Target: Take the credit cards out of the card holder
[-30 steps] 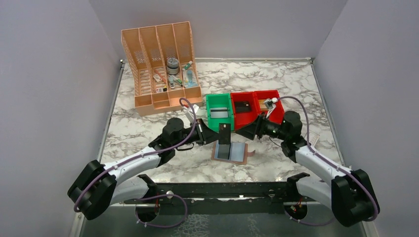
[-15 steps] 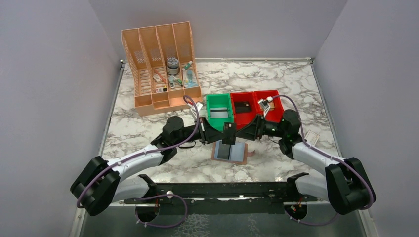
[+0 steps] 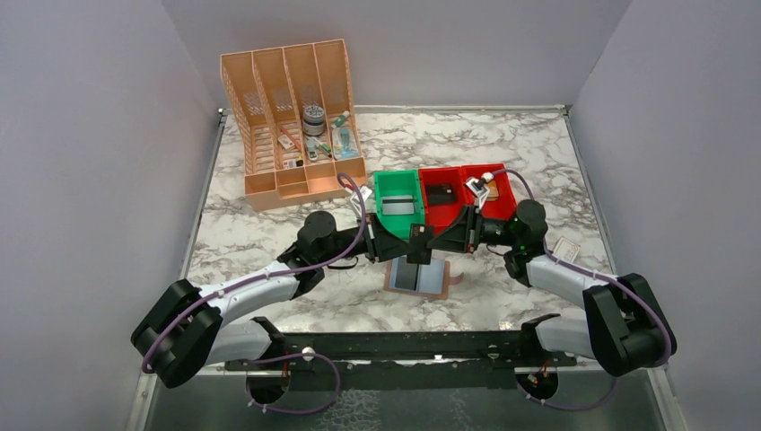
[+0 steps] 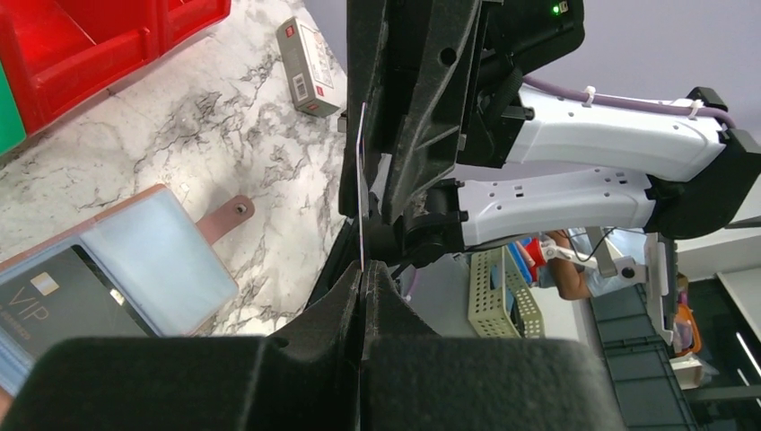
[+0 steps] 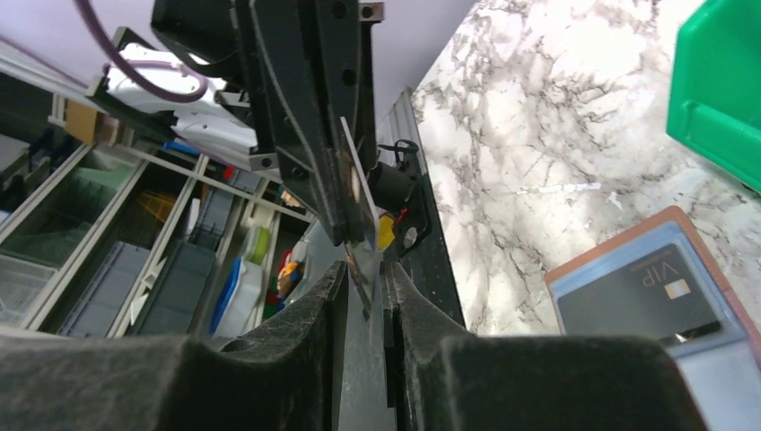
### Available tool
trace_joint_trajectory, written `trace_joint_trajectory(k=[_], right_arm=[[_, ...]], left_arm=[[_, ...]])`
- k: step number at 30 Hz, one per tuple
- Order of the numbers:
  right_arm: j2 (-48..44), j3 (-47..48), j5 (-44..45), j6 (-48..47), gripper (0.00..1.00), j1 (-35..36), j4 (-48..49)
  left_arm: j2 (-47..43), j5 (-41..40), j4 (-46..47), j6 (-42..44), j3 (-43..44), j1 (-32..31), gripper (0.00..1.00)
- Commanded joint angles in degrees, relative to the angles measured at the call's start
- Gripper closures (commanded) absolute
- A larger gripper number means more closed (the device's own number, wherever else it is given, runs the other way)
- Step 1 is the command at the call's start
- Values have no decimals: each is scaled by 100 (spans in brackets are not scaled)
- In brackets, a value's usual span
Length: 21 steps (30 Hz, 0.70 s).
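Marble table (image 3: 269, 242) underneath; left gripper (image 4: 362, 278) is clamping a credit card (image 4: 361, 180) by one edge, right gripper (image 5: 366, 278) is straddling the opposite edge, jaws narrowly apart; card holder (image 3: 432, 280) is lying open beneath both.

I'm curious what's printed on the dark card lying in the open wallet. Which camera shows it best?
The right wrist view: the card shows almost whole, with its VIP lettering readable. The left wrist view shows only part of it; from above it is just a small dark rectangle.
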Motion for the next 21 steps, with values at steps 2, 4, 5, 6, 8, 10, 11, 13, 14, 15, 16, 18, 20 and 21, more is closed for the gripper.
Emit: trace_joint_trajectory(k=[2, 4, 5, 6, 8, 10, 11, 13, 14, 15, 16, 18, 20, 21], right_arm=[[-136, -86, -416, 463, 83, -3, 793], [-163, -87, -386, 502, 83, 2, 801], [-169, -75, -371, 516, 83, 2, 801], [-162, -70, -361, 529, 83, 2, 814], [-151, -81, -360, 535, 84, 2, 855], [-137, -121, -350, 623, 86, 2, 984], [-124, -164, -352, 685, 87, 2, 1092], [-117, -210, -375, 783, 91, 2, 1255], [-117, -232, -381, 804, 93, 2, 1292], [-120, -250, -380, 805, 96, 2, 1308], [-133, -267, -372, 793, 99, 2, 1310], [-157, -286, -323, 752, 99, 2, 1275], [-168, -280, -302, 704, 99, 1, 1231], [-169, -269, -293, 677, 99, -3, 1199]], left_arm=[[-21, -138, 507, -123, -96, -94, 100], [-2, -105, 557, -129, -93, -124, 100], [16, -85, 575, -131, -90, -129, 100], [21, -73, 599, -139, -87, -139, 100], [38, -68, 644, -155, -85, -161, 100], [56, -74, 669, -163, -77, -178, 100], [64, -83, 684, -172, -82, -179, 100], [82, -103, 723, -182, -89, -180, 100], [90, -123, 727, -191, -101, -184, 100], [92, -144, 745, -203, -118, -186, 100], [91, -163, 749, -216, -123, -188, 100], [88, -210, 764, -239, -148, -188, 100], [83, -238, 759, -252, -177, -188, 100], [76, -257, 763, -254, -182, -188, 100]])
